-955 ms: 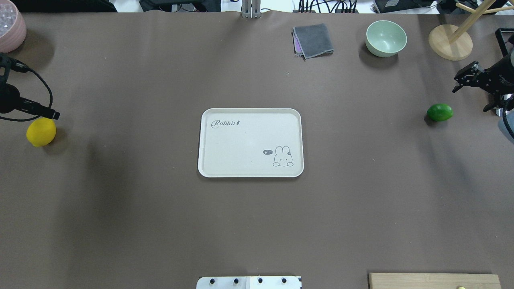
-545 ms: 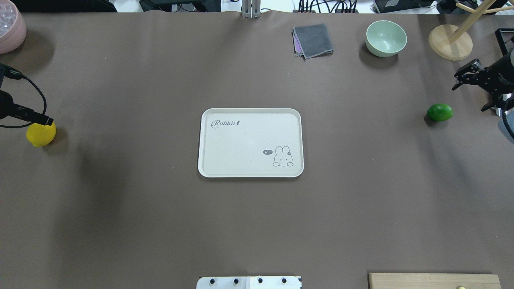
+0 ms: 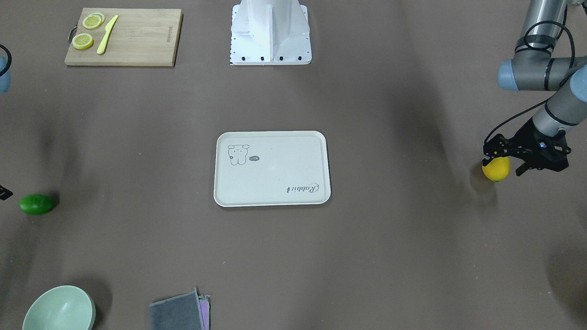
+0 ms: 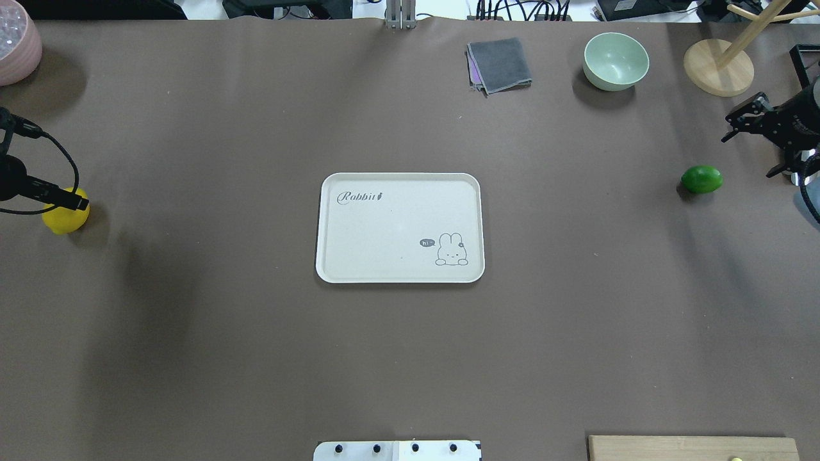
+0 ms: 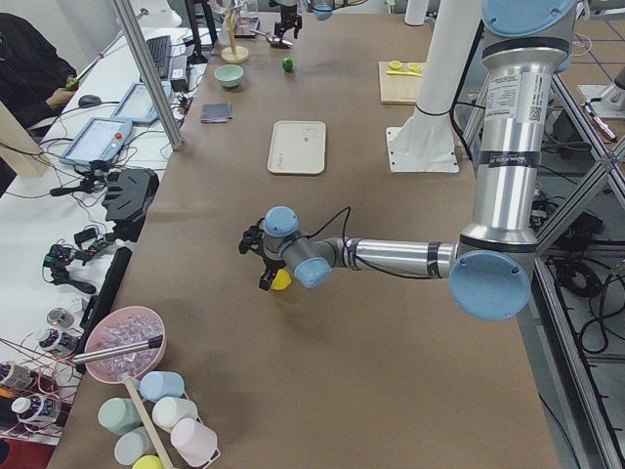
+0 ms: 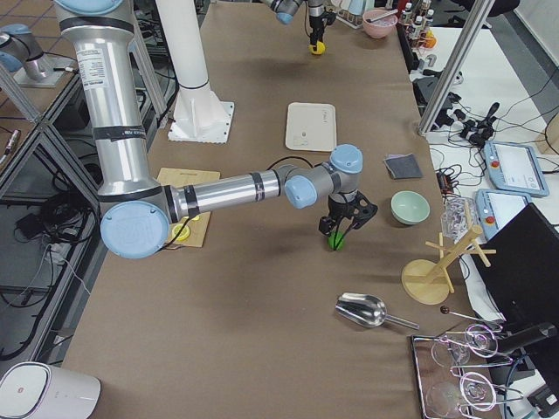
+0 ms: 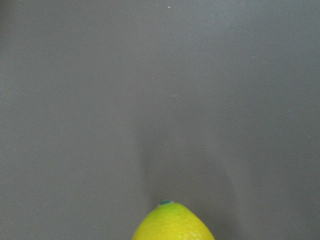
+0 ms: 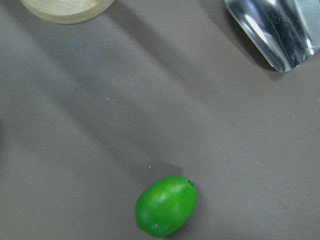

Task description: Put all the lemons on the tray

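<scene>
While the Rabbit tray (image 4: pixel 400 174) sits central, the left gripper (image 3: pixel 500 161) straddles the yellow lemon (image 4: pixel 63 221) at its nine o'clock overhead (clamped or not, unclear); the right gripper (image 4: pixel 737 123), jaws spread for pickup, hovers near the green lemon (image 4: pixel 701 179) at three.

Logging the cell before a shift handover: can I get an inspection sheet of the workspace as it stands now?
Surface: brown table cover, no spills seen.
Job's things: tray empty at centre; yellow lemon and green lemon both on the table, off the tray.
Clutter: green bowl, grey cloth, wooden stand, metal scoop, cutting board with lemon slices and knife.
Grippers: left gripper, jaws open at the yellow lemon; right gripper, jaws open, apart from the green lemon.
Cables: black cable looped at the left wrist.
Surroundings: tablets and a person on the operators' side.
</scene>
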`<move>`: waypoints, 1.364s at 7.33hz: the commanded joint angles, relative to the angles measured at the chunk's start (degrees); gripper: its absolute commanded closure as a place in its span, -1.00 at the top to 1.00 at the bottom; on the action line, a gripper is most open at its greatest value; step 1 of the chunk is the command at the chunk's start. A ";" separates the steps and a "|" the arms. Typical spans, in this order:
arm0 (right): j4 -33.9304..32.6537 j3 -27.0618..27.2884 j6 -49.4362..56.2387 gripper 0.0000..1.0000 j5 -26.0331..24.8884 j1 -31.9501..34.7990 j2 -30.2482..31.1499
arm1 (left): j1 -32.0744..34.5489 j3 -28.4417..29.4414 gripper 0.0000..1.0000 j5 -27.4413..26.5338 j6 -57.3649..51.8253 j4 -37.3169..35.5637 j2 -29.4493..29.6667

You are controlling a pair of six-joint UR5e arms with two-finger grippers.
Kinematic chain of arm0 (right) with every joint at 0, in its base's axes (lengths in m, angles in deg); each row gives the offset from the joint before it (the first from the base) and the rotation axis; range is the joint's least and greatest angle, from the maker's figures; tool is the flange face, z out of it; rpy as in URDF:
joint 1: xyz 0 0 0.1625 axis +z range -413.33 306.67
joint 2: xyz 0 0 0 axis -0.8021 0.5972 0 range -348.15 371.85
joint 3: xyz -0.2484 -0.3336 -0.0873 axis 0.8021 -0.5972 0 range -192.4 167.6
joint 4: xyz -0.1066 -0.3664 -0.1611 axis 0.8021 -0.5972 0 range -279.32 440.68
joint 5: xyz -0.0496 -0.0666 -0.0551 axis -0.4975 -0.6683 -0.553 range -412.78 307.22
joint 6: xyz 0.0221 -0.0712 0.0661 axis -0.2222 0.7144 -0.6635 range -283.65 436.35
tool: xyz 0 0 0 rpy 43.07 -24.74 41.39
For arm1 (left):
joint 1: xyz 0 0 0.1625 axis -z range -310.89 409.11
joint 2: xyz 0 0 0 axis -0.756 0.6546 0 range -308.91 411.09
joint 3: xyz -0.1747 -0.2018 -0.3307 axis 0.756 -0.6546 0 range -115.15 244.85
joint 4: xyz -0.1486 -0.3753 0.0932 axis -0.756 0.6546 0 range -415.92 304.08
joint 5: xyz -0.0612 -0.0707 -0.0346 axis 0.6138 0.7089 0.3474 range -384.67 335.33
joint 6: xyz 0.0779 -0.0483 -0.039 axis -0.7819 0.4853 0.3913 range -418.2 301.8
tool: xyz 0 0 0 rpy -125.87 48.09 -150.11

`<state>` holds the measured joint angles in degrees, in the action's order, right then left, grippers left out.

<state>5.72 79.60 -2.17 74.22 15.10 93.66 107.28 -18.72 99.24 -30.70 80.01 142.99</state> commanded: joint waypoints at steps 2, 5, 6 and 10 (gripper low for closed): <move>2.45 -2.01 -0.32 0.99 -0.09 -0.05 -0.15 | -0.17 -3.59 -1.00 4.47 0.09 0.84 -1.46; 2.54 -2.62 -2.50 0.98 -0.96 -0.84 -0.94 | 6.43 -16.75 -1.00 14.17 0.79 -18.59 2.82; 2.45 -3.14 -3.56 0.98 -2.36 -2.15 -1.82 | 6.43 -18.37 -1.00 13.91 0.88 -24.08 6.06; 2.71 -7.80 -3.74 0.98 -4.48 -5.06 -4.11 | 6.43 -17.33 -1.00 13.47 0.88 -28.17 11.72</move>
<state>8.30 72.62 -5.82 70.49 10.86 89.81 113.70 -36.35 112.79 -29.75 52.67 153.45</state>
